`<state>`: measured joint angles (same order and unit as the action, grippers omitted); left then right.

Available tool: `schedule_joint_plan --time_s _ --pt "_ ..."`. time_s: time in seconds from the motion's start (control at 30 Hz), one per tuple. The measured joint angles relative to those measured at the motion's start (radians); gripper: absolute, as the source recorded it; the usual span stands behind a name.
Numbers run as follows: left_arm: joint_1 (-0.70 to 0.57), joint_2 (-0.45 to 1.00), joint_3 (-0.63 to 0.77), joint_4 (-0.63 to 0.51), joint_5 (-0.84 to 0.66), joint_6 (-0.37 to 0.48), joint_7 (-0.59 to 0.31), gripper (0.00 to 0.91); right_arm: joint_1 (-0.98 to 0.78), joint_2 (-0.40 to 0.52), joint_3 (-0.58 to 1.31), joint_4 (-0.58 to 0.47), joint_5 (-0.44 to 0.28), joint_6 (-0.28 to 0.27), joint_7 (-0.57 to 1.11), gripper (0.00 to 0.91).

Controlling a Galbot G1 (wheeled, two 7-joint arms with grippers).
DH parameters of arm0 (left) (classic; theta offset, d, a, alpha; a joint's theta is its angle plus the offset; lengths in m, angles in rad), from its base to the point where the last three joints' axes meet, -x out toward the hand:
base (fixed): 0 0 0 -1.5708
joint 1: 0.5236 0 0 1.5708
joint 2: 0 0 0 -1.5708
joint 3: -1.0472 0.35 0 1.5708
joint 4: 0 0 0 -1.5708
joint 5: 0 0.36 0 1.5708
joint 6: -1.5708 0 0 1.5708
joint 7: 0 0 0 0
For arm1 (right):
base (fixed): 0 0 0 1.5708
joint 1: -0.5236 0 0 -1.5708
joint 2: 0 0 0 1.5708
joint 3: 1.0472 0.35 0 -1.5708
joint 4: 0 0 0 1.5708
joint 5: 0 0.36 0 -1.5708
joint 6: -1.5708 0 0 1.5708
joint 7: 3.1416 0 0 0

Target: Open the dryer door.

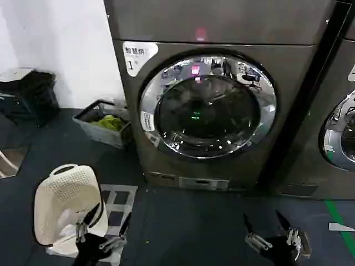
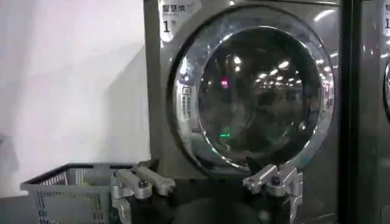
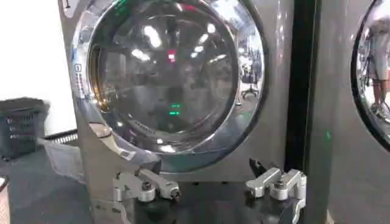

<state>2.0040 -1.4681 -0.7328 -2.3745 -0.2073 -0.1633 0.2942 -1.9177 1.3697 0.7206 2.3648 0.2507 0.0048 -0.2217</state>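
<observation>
The dryer door (image 1: 208,105), a wide chrome ring around dark glass, sits flush and closed in the front of the dark grey machine (image 1: 222,33) marked with a white "1" sticker (image 1: 136,56), at the far centre of the scene, so by my reading the whole opening is left to do. Both arms hang low and near, well short of the door: the left gripper (image 1: 105,219) near the white laundry basket (image 1: 66,202), the right gripper (image 1: 265,220) toward the right, each with fingers spread apart and holding nothing.
</observation>
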Motion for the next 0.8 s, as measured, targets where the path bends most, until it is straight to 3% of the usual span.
schedule_joint_plan --time_s 0.17,0.47,0.6,0.8 --pt "-0.007 -0.005 0.016 -0.004 -0.006 0.027 -0.028 0.907 0.095 -0.078 0.049 -0.055 0.075 -0.044 -0.11 0.907" --pt "-0.01 -0.018 0.019 -0.006 0.001 0.011 -0.02 0.907 0.42 -0.359 -0.024 -0.255 0.252 -0.071 -0.227 0.907" --pt "-0.011 -0.025 0.021 -0.018 0.015 0.011 -0.015 0.907 0.569 -0.429 -0.122 -0.335 0.259 -0.074 -0.241 0.907" --pt "-0.007 -0.029 0.019 -0.021 0.019 0.007 -0.011 0.907 0.783 -0.452 -0.32 -0.432 0.25 -0.092 -0.245 0.907"
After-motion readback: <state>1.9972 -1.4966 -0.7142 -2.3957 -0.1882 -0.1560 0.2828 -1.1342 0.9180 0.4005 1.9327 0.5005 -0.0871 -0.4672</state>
